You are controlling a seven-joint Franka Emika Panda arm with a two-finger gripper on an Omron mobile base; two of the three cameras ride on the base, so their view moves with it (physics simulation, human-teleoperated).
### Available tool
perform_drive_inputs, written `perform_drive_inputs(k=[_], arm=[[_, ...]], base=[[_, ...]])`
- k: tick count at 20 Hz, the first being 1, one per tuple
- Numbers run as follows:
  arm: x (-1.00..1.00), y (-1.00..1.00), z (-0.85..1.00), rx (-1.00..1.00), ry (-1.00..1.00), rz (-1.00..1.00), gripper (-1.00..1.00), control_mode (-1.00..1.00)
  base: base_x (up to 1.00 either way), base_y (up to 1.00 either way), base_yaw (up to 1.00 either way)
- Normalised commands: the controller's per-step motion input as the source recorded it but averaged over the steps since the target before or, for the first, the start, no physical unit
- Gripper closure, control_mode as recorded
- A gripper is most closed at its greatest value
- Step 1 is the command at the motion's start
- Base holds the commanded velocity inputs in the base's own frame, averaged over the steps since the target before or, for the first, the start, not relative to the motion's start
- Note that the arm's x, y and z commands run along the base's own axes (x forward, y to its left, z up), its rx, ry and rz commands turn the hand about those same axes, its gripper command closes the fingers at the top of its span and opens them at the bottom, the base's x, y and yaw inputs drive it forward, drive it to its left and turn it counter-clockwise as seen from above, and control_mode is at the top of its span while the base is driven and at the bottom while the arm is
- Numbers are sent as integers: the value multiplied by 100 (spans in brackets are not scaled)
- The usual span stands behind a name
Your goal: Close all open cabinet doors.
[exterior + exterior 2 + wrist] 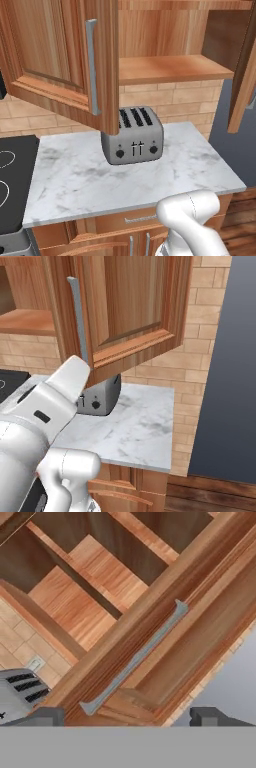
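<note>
Two reddish-brown cabinet doors stand swung open over the counter. The left door [60, 55], with its silver bar handle [91, 65], hangs out in front of the toaster. The right door [245, 75] juts out at the far right; it looms large in the right base view [130, 306]. The hand view looks along this right door [200, 627] and its handle [135, 657], some way off. My gripper [127, 717] is open, with nothing between its fingertips [47, 716]. The bare cabinet shelves [75, 597] show behind.
A silver toaster [132, 135] stands at the back of the marble counter [75, 180]. A black cooktop [12, 175] lies to the left, and a dark grey fridge side [230, 381] rises on the right. Drawers and lower doors [125, 235] sit under the counter.
</note>
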Motion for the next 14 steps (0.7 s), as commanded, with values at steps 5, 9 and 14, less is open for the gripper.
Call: perform_drive_inputs(k=[5, 9, 14], arm=[[51, -3, -17, 0, 0, 25, -100, -100], [55, 6, -17, 0, 1, 15, -100, -100], [56, 21, -11, 0, 1, 7, -100, -100]], base=[[0, 0, 0], [0, 0, 0], [0, 0, 0]])
